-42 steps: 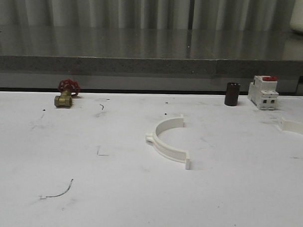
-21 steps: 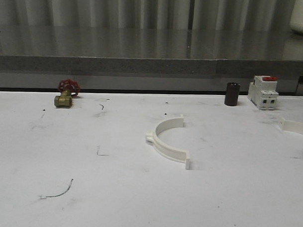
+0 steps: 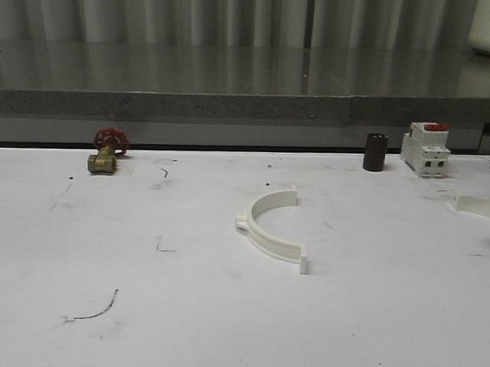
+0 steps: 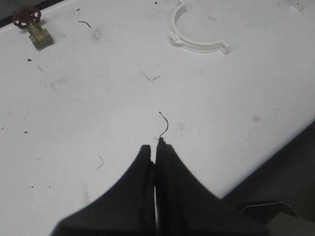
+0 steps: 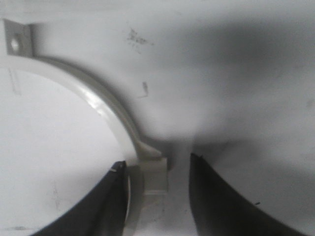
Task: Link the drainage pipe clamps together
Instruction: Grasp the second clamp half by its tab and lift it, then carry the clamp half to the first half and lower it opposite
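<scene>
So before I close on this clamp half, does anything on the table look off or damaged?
Nothing looks damaged or spilled. One clamp half lies flat mid-table; the other clamp half sits between the right gripper's open fingers. The table only shows dark scuffs. The left gripper is shut, holding nothing.

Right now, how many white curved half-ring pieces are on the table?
2. One white plastic half-ring clamp lies near the middle of the white table. The other half-ring clamp is at the table's right edge, partly cut off, with the right gripper open around it.
</scene>
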You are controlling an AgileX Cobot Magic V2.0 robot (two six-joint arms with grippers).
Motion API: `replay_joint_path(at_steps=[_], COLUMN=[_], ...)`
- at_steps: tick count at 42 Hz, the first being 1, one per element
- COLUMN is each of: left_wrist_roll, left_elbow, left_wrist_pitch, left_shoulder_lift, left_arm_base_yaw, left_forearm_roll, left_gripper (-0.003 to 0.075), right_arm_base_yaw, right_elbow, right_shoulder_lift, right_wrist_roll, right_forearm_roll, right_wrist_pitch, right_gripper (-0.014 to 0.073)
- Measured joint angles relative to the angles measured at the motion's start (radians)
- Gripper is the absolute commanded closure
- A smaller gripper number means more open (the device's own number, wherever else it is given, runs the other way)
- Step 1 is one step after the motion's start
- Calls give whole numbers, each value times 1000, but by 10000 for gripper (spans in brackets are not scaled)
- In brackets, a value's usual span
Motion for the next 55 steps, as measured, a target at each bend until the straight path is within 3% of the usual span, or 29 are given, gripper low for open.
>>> replay_joint_path(at_steps=[19,29,44,55], left_wrist_roll=[0,0,0,0], left_elbow=[0,0,2,2], left_wrist_pitch=[0,0,0,0], left_shoulder_lift=[0,0,0,0], left_arm_base_yaw=[0,0,0,0], left_forearm_roll=[0,0,0,0], left_gripper=[741,741,741,741], right_arm_base_yaw=[0,12,192,342], right_elbow=[-2,-50,-54,-133], right_shoulder_lift=[0,-72,-334,-279], right_wrist_roll=[-1,4,71,328], right_forearm_roll=[5,50,40,-98], right_wrist_pitch=[2,87,257,325], right_gripper=[410,410,410,410])
